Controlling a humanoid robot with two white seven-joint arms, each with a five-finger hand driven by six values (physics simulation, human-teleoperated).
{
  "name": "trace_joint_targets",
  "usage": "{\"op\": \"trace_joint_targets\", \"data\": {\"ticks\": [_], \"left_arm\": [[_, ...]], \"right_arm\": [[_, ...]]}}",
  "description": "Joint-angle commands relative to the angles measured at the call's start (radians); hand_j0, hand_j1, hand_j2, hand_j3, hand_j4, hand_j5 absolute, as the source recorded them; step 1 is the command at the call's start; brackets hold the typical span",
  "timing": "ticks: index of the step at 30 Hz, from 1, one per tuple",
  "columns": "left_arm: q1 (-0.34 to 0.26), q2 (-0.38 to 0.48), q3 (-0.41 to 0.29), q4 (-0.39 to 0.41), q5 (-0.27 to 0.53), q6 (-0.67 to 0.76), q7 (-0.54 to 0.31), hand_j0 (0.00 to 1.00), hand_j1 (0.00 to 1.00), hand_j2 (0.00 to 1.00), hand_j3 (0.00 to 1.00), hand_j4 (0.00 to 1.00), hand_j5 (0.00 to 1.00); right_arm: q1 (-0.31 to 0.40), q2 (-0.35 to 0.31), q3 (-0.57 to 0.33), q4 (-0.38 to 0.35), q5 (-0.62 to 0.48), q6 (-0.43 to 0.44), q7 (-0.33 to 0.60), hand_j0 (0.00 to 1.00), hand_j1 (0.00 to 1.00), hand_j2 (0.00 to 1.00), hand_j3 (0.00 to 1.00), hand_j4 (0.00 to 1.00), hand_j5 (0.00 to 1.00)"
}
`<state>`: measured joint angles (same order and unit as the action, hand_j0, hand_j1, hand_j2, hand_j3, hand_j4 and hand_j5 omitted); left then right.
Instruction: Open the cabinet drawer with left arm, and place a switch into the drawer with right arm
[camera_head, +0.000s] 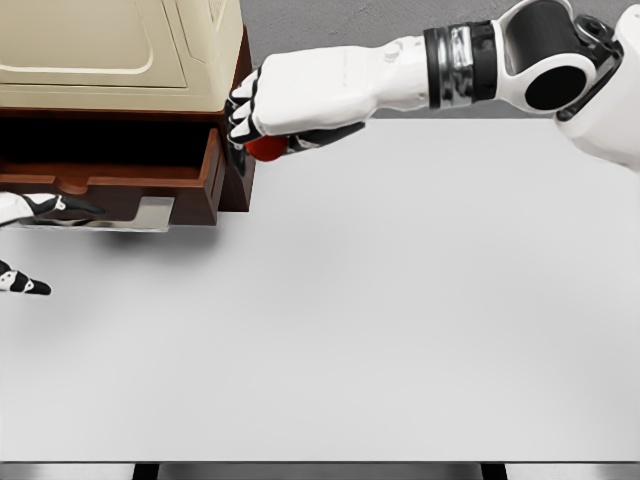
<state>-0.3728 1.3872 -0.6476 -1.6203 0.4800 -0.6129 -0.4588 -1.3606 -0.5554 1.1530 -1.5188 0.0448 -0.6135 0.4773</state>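
Left hand (28, 245) mostly cut off by the picture's left edge: only a few black-and-white fingers (60, 206) visible, spread apart, one upper group reaching toward the drawer front near the metal handle (145, 214), one lower fingertip lying apart over the table. Holding nothing, as far as can be made out; contact with the handle impossible to tell.

Right hand (262, 122) reaching in from the upper right, fingers curled down around a small red object, presumably the switch (266, 148). Only a rounded red patch showing beneath the palm; shape and detail hidden by the hand. Switch held in the air just beside the right front corner of the drawer (205, 170), not inside it.

Drawer pulled out from the dark brown cabinet (244, 60), its interior deep in shadow and hard to read; contents, if any, not discernible. Cabinet cropped by the top and left edges. Cream-coloured appliance (100, 50) sitting on top of the cabinet, also cropped, its kind unclear.

Right side wall of the drawer and cabinet corner standing between the held switch and the drawer opening. Right forearm with a black and silver wrist band (460, 65) crossing above the white table (400, 320). Table's front edge visible at the bottom, with dark gaps below.
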Motion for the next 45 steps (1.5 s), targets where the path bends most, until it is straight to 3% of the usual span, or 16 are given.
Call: {"op": "trace_joint_targets", "data": {"ticks": [1,6,14,28,36,45], "left_arm": [[0.000,0.003,0.011,0.002,0.015,0.002,0.000,0.92,0.92,0.92,0.92,0.92,0.92],[0.002,0.006,0.025,-0.003,0.023,0.002,0.000,0.91,0.91,0.91,0.91,0.91,0.91],[0.002,0.007,0.025,-0.003,0.023,0.002,0.000,0.72,0.72,0.72,0.72,0.72,0.72],[0.012,0.078,0.075,-0.043,0.037,0.002,0.019,0.77,0.77,0.77,0.77,0.77,0.77],[0.014,0.078,0.075,-0.089,0.034,0.002,0.019,0.77,0.77,0.77,0.77,0.77,0.77],[0.018,0.078,0.074,-0.113,0.032,0.002,0.019,0.77,0.77,0.77,0.77,0.77,0.77]], "right_arm": [[0.000,0.002,-0.003,0.002,-0.006,0.003,0.000,0.52,0.52,0.52,0.52,0.52,0.52],[-0.015,0.032,0.001,0.029,-0.006,0.003,0.009,0.52,0.52,0.52,0.52,0.52,0.52],[-0.031,0.094,0.011,0.032,-0.005,0.003,0.024,0.52,0.52,0.52,0.52,0.52,0.52],[-0.063,0.230,0.024,0.184,0.006,0.003,0.046,0.52,0.52,0.52,0.52,0.52,0.52],[-0.089,0.307,0.034,0.220,0.006,0.003,0.052,0.52,0.52,0.52,0.52,0.52,0.52],[-0.109,0.388,0.047,0.373,0.006,0.003,0.070,0.52,0.52,0.52,0.52,0.52,0.52]]}}
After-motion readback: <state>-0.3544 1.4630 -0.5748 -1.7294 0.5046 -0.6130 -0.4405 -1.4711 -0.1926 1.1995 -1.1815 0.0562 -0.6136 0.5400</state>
